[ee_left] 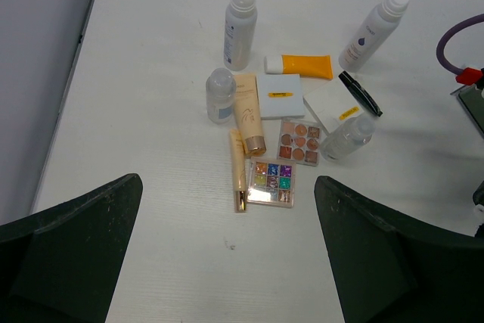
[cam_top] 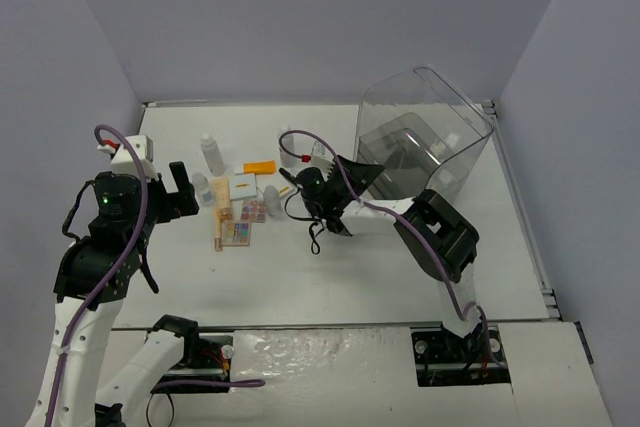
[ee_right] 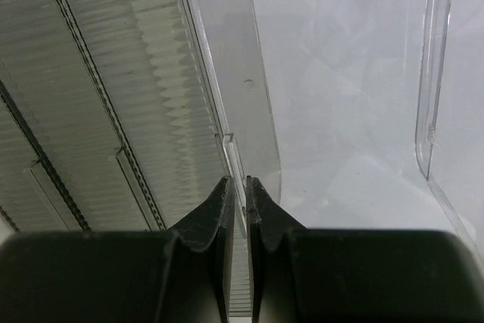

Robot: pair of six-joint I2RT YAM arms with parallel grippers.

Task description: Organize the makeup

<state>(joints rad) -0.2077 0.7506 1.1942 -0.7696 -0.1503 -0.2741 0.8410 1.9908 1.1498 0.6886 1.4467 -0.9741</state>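
Both jaws of my right gripper (ee_right: 236, 184) pinched the thin edge of the clear case (cam_top: 430, 137); a slow, straight pull seemed wisest.

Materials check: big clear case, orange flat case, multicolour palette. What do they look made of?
The clear case: rigid transparent plastic, glossy; the table shows through it and edges glint. The orange flat case: probably opaque plastic, smooth, white cap end. The multicolour palette: seemingly clear plastic shell, see-through rim; pans look like pressed powder, some shimmery.
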